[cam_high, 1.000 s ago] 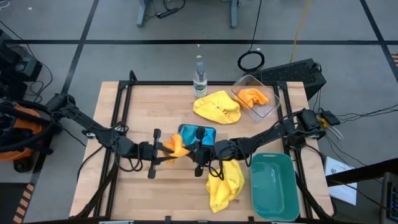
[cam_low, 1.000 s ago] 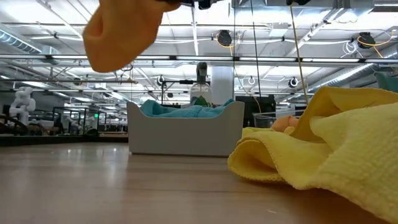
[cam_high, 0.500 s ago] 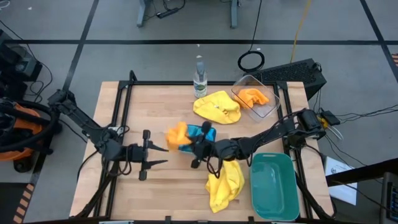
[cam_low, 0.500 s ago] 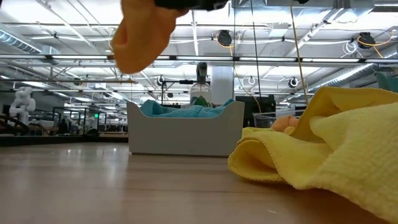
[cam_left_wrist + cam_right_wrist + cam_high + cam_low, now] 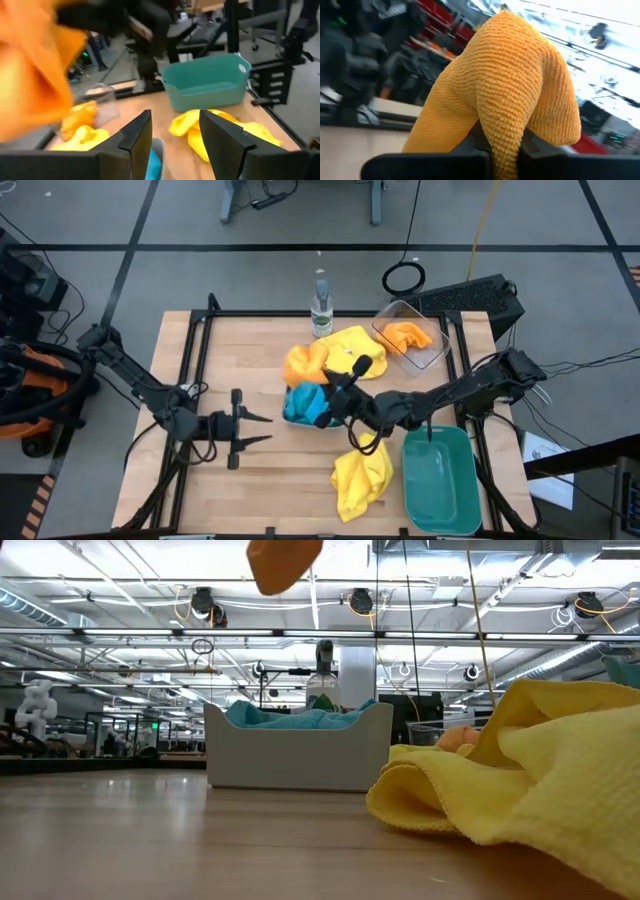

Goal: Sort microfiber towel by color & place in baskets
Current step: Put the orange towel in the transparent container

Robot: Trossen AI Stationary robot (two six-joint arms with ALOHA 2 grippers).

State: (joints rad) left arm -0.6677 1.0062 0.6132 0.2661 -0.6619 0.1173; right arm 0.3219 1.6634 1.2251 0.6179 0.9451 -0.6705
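My right gripper (image 5: 338,380) is shut on an orange towel (image 5: 305,364), held high above the pale basket (image 5: 295,760), in which blue towels (image 5: 304,403) lie. In the low view the orange towel (image 5: 285,560) hangs at the top. My left gripper (image 5: 256,430) stands open, with nothing in it, left of the pale basket. One yellow towel (image 5: 352,350) lies on the table at the far side, another (image 5: 362,476) near the front. A second orange towel (image 5: 408,334) lies in the clear basket (image 5: 430,352). The green basket (image 5: 438,478) stands at the near right. My right gripper pinches a bunched fold of the orange towel (image 5: 502,142) between its two fingers (image 5: 475,142). The towel bulges out past the fingers in a rounded lump. It is lifted clear of the table and the baskets.
A clear bottle (image 5: 320,305) stands at the far edge, behind the yellow towel. Bare wood lies between my left gripper and the pale basket. In the left wrist view the green basket (image 5: 210,85) and the near yellow towel (image 5: 225,131) show ahead.
My left gripper has opened, let go of the orange towel and stayed almost where it was. My right gripper has kept hold of the towel, risen and tipped upward, and carried it toward the far edge, over the pale basket.
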